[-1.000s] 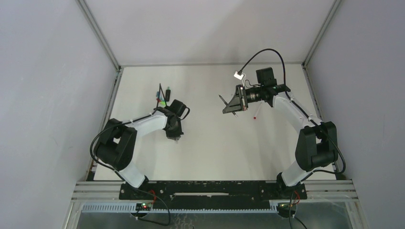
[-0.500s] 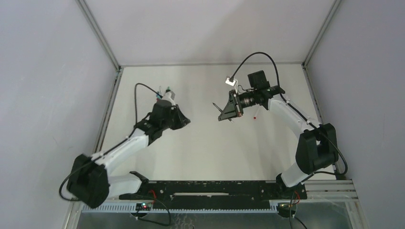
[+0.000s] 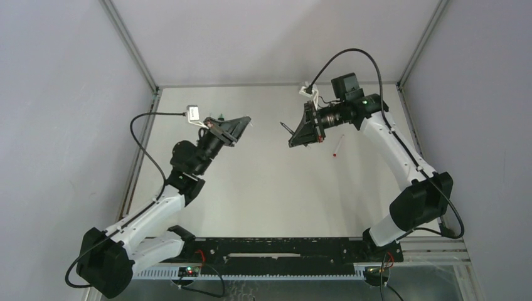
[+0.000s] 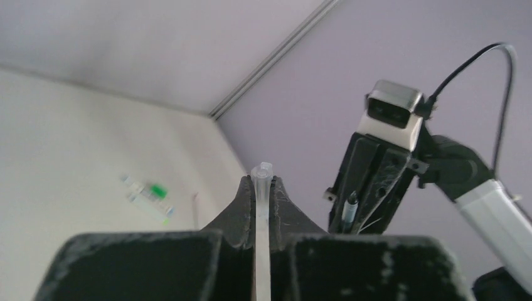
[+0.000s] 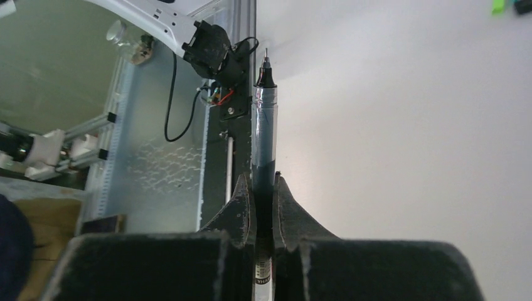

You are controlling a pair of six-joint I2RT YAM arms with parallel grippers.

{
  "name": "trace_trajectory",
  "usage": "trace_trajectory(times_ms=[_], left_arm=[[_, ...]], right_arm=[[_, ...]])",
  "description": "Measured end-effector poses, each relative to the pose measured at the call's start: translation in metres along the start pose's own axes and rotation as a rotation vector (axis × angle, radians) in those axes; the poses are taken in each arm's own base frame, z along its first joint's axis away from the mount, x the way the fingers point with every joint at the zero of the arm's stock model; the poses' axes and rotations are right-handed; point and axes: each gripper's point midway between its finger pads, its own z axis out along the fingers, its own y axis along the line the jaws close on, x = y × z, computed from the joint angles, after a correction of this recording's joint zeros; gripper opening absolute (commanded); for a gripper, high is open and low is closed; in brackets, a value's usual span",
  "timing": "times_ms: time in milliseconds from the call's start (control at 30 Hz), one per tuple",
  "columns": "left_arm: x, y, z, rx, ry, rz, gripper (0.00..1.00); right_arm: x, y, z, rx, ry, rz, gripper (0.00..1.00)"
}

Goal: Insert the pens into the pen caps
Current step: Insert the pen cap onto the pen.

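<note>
Pen cap (image 4: pixel 261 182), as I judge it, is clamped in the left pincer (image 3: pixel 243 121), held up off the desk (image 3: pixel 270 188) with its hollow mouth just past the fingertips. Well apart to the right, the right pincer (image 3: pixel 293 135) is clamped on a pen (image 5: pixel 263 132) that sticks far beyond its fingertips.

The join could fail on alignment. The two do not point squarely at each other and the mouth is narrow, so the tip may strike the rim and skid. A push could then slide the smooth cap back between the closed fingers, or swing the overhanging pen aside and drop it.

The cap is milky, slender and tubular. The pen has a clear barrel over a dark core, a black cone and a fine metal point. Behind the right pincer, down on the desk, lies a loose white pen (image 3: pixel 337 145) with a red end.
</note>
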Motion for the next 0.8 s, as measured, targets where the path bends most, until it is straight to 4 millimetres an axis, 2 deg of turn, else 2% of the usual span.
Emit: trace_trajectory(times_ms=[200, 433, 567, 667, 800], left_arm=[[-0.031, -0.053, 0.000, 0.191, -0.125, -0.018, 0.00], [-0.060, -0.113, -0.008, 0.378, -0.227, -0.023, 0.00], [-0.072, -0.146, -0.016, 0.470, -0.268, -0.032, 0.00], [-0.077, -0.160, -0.020, 0.505, -0.291, -0.037, 0.00], [-0.074, -0.164, -0.019, 0.517, -0.292, -0.039, 0.00]], right_arm=[[-0.029, 0.029, -0.009, 0.013, -0.019, -0.177, 0.00], [-0.054, 0.068, -0.005, -0.024, -0.042, -0.333, 0.00], [-0.067, 0.076, 0.000, -0.030, -0.060, -0.370, 0.00], [-0.069, 0.080, 0.007, -0.032, -0.058, -0.364, 0.00], [-0.072, 0.085, 0.013, -0.039, -0.062, -0.350, 0.00]])
